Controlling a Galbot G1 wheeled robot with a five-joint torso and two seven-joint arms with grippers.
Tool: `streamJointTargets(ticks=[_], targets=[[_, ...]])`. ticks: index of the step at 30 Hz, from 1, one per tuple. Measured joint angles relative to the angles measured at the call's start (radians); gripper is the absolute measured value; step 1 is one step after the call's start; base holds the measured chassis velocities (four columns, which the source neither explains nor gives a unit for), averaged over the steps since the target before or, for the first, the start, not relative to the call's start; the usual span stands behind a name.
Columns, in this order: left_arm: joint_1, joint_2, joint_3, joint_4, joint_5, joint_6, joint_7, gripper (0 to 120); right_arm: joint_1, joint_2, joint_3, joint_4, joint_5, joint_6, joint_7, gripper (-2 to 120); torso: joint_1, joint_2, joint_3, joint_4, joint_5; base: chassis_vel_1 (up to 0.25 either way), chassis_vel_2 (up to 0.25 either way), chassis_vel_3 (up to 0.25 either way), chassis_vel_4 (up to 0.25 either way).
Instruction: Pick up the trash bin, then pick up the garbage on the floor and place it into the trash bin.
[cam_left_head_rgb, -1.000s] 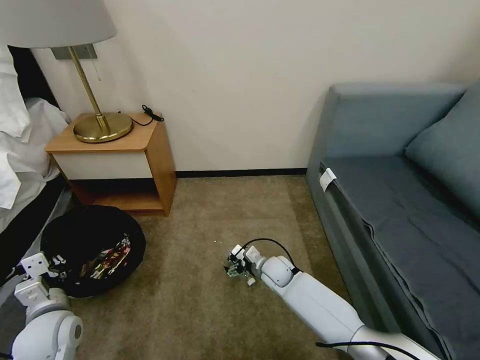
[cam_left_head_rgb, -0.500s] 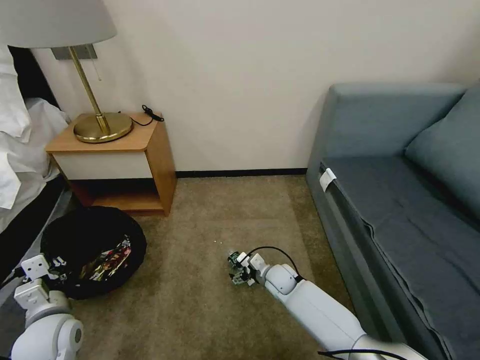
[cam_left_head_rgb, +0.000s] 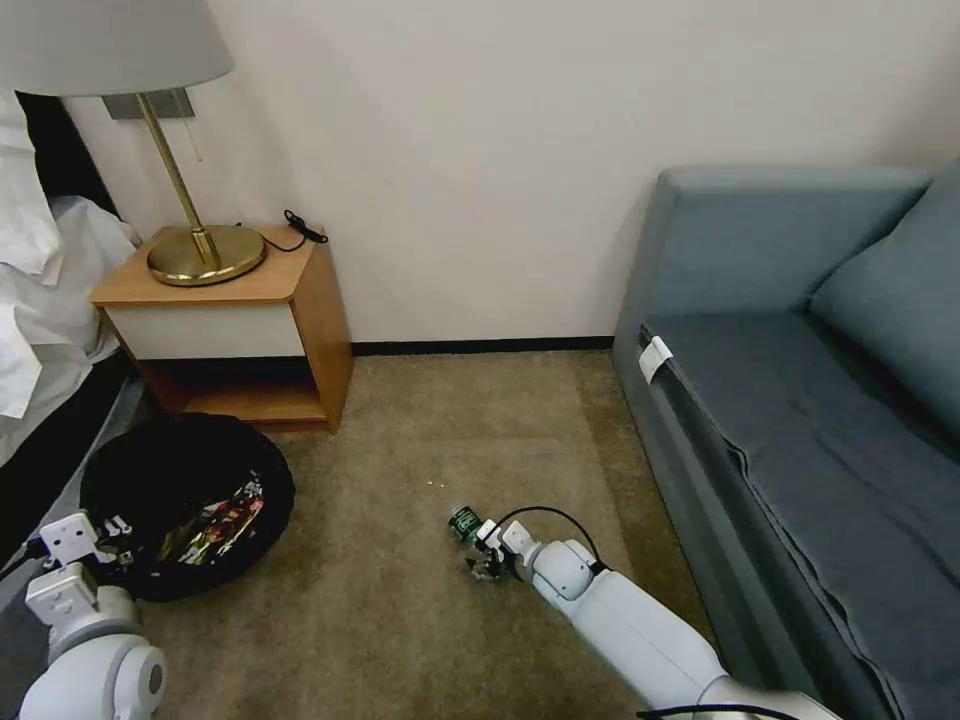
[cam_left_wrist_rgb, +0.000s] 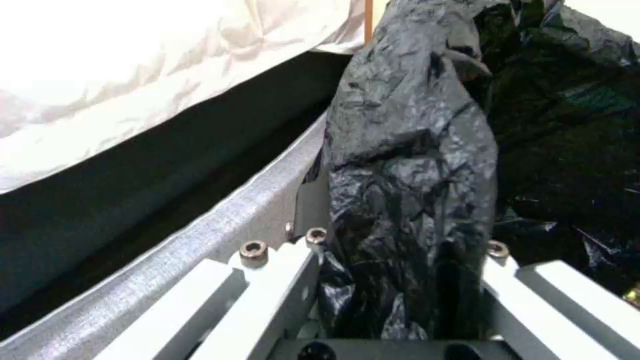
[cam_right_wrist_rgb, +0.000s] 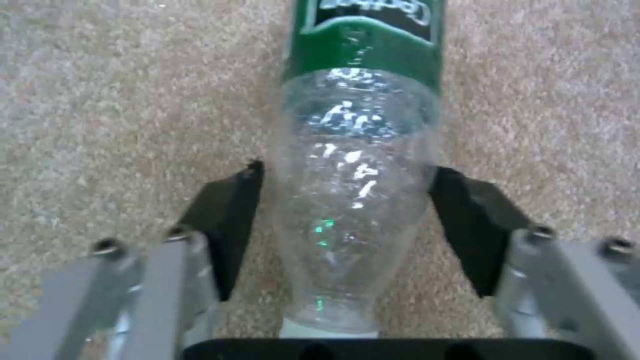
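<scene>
Now: right hand straddles the bottle, left hand grips the bin liner

Down on the carpet (cam_left_head_rgb: 400, 620), at about 6 o'clock in the head view, the right hand (cam_left_head_rgb: 484, 560) sits low with its two fingers (cam_right_wrist_rgb: 227, 220) spread to either side of one small clear bottle (cam_right_wrist_rgb: 353, 200). The bottle lies on its side with its green label (cam_left_head_rgb: 462, 521) pointing away from the wrist, toward 12 o'clock, and its narrow neck end toward the palm. Both black pads stand just beside the bottle's walls; I cannot tell whether they are touching it yet, and the plastic shows no squeeze.

Over at 8 o'clock, the trash bin (cam_left_head_rgb: 190, 500) stands in front of the nightstand (cam_left_head_rgb: 230, 320), beside the bed (cam_left_head_rgb: 40, 330), its crinkly black bag (cam_left_wrist_rgb: 413, 165) spilling over the rim. Inside it lie wrappers (cam_left_head_rgb: 215, 520), red-and-white and shiny gold-brown; their exact count is hard to read in the dark liner. The left hand (cam_left_head_rgb: 105, 530) is at the bin's near edge, at roughly 7 o'clock, its two fingers pressed onto a bunched fold of the bag, as the left wrist view shows.

One brass lamp (cam_left_head_rgb: 200, 250) stands on the nightstand at 10 o'clock, with one black cable (cam_left_head_rgb: 300, 228) beside its base. One grey-blue sofa (cam_left_head_rgb: 800, 380) fills the 3 o'clock side
</scene>
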Motion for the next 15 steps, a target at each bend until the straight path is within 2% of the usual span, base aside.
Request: streamJointTargets(ticks=[2, 6, 15], targets=[[0.001, 0.0, 0.0, 0.0, 0.0, 0.0, 0.0, 4, -0.001, 0.0, 0.0, 0.0, 0.0, 0.0, 0.0, 58, 0.0, 0.0, 0.0, 0.0, 0.0, 0.0, 0.0, 0.0, 0.0], [0.004, -0.006, 0.0, -0.006, 0.003, -0.001, 0.0, 4, -0.014, -0.004, 0.002, 0.01, -0.001, 0.002, 0.0, 37, 0.0, 0.0, 0.0, 0.0, 0.0, 0.0, 0.0, 0.0, 0.0], [0.01, -0.013, 0.005, -0.016, 0.008, -0.002, 0.0, 4, -0.037, -0.013, 0.019, 0.029, -0.006, 0.006, 0.0, 20, 0.0, 0.0, 0.0, 0.0, 0.0001, 0.0, 0.0, 0.0, 0.0]])
